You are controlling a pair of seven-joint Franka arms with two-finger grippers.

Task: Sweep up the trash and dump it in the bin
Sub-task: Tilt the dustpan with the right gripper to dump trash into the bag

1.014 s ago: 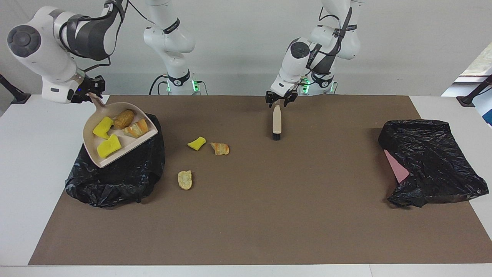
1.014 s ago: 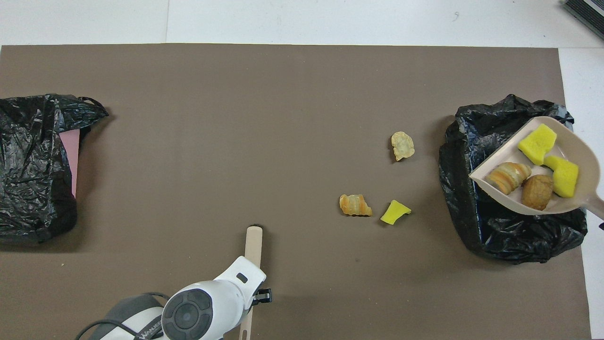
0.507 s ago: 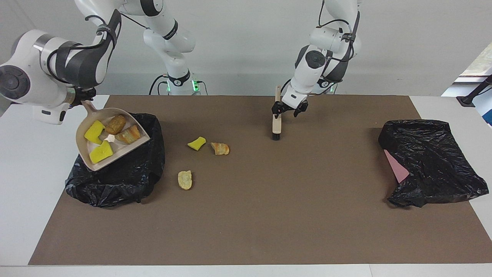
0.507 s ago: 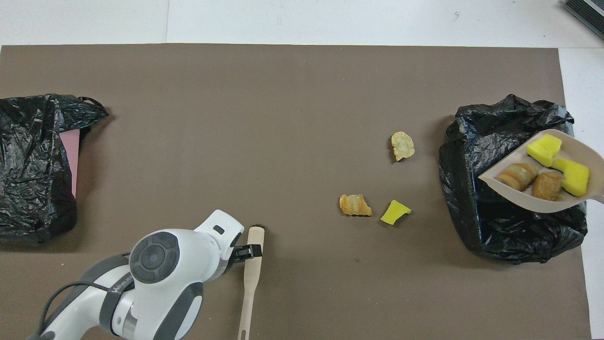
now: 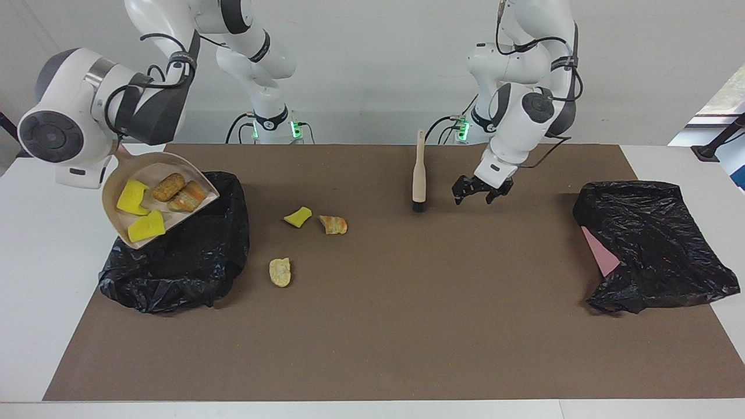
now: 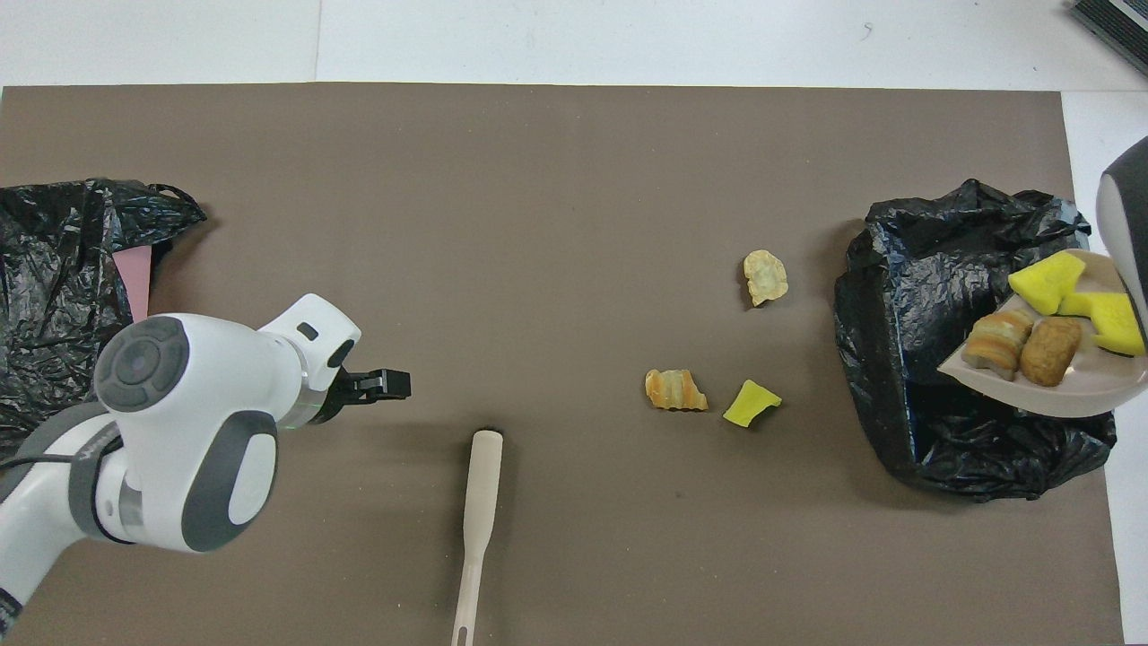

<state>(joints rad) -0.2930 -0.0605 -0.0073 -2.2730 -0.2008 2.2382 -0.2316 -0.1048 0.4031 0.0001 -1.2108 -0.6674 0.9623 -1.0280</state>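
Left gripper (image 5: 482, 192) hangs raised, fingers spread — right arm bent, wrist tilted, its gripper hidden.

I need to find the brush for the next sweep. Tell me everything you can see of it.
The brush is a slim beige piece, plastic by its look, with a long handle and a short tuft of dark bristles at the end farther from the robots. It lies flat on the brown mat, near the robots' edge of it. Nothing touches it; the left tool hangs open beside it.
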